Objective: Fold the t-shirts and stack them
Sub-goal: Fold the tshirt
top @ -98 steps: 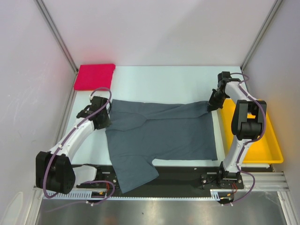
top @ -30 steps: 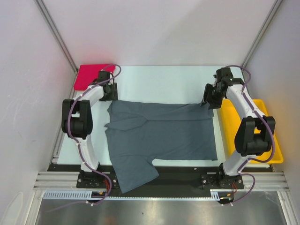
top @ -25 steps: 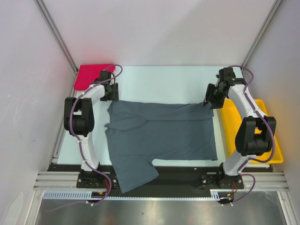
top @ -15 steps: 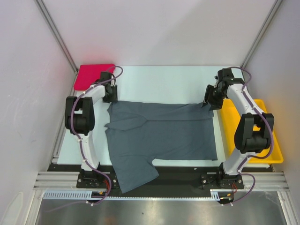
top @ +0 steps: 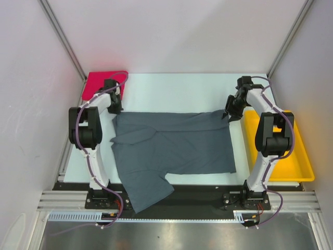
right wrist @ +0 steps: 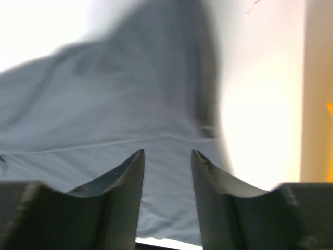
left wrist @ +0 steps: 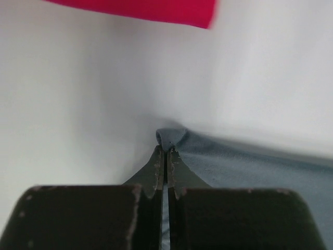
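Observation:
The slate-grey t-shirt (top: 177, 146) lies spread flat across the table, with one sleeve hanging toward the near edge. My left gripper (top: 114, 108) is at its far left corner. In the left wrist view the left gripper (left wrist: 167, 149) is shut on a small pinch of grey t-shirt (left wrist: 244, 172). My right gripper (top: 229, 112) hovers at the far right corner. There the right gripper (right wrist: 167, 153) stands open, with grey t-shirt (right wrist: 130, 104) showing under and between its fingers. The folded pinkish-red t-shirt (top: 99, 83) sits at the back left corner, and its edge (left wrist: 145, 8) shows above the left gripper.
A yellow tray (top: 307, 169) lies along the table's right side, next to the right arm. White enclosure walls stand close at the left, the back and the right. A black rail runs along the near edge under the shirt's sleeve.
My left gripper has shut on the grey shirt's far left corner. The whole shirt has slid a little to the left. The right gripper has shifted slightly at the far right corner.

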Robot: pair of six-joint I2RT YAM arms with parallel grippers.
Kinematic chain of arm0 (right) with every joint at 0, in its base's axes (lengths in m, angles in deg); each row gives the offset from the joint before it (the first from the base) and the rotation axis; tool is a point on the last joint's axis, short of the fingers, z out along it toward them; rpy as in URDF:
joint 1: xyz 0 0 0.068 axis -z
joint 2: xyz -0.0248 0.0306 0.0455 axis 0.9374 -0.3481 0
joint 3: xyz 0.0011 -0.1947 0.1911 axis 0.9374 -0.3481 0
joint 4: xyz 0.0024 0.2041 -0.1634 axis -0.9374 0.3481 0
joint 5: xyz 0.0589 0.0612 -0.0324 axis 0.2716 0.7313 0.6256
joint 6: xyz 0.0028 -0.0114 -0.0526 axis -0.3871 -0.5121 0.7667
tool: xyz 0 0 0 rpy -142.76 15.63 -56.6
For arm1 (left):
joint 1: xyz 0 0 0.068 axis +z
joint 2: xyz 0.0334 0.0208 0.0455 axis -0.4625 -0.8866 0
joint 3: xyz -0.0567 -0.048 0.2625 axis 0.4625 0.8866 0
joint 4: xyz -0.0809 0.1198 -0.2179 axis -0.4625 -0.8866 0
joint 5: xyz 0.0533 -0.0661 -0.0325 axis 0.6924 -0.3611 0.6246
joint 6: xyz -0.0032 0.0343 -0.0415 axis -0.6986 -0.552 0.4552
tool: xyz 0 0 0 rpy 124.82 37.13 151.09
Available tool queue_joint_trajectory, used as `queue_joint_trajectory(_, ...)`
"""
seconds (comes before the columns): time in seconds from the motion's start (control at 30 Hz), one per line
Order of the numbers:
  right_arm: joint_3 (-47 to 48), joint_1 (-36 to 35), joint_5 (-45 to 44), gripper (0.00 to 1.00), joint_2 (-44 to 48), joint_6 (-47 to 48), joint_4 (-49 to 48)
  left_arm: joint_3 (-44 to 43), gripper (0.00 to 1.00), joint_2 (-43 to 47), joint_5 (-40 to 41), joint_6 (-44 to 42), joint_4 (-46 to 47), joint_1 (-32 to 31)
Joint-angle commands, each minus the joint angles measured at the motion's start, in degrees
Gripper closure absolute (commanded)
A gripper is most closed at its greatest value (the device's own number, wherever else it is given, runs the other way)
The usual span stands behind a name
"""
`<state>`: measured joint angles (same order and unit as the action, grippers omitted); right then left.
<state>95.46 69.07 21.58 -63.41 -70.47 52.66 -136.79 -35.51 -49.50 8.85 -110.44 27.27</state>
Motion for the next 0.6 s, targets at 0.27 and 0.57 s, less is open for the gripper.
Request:
queue_joint_trajectory(0.27, 5.9, 2.4, 3.2, 0.53, -7.9, -1.6, -1.3, 0.3, 1.00, 4.0, 1.7, 2.7, 1.7, 2.9)
queue_joint_trajectory(0.57, 7.5, 2.0, 6.6, 0.53, -10.5, -5.5, -3.7, 0.0, 1.00, 4.7, 6.0, 5.3, 0.1, 2.9)
